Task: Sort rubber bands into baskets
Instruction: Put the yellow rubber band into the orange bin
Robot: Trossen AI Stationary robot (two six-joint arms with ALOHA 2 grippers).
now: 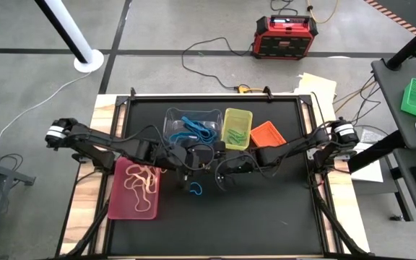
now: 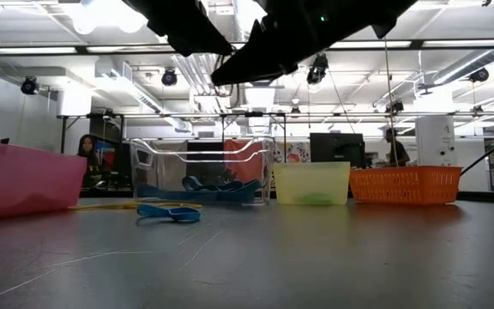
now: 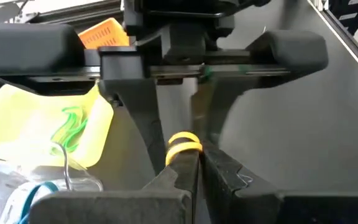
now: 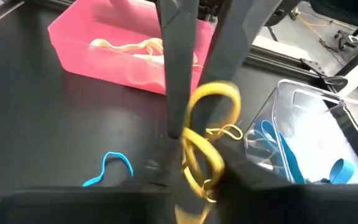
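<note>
Yellow band point(image 4: 207, 140) between claws, hidden overhead.

The near half of the tabletop point(image 1: 266, 224) lies open, with only the pink tray at its left and a loose blue band point(image 1: 195, 190) on it near the middle. Across the far side the clear tub point(image 1: 192, 127), yellow-green bin point(image 1: 237, 128) and orange bin point(image 1: 267, 135) stand in a close row, and the pink tray point(image 1: 133, 188) fills the left side. Both claws, left claw point(image 1: 186, 173) and right claw point(image 1: 221, 170), crowd the centre just beside each other, their arms barring the middle from left and right.
</note>
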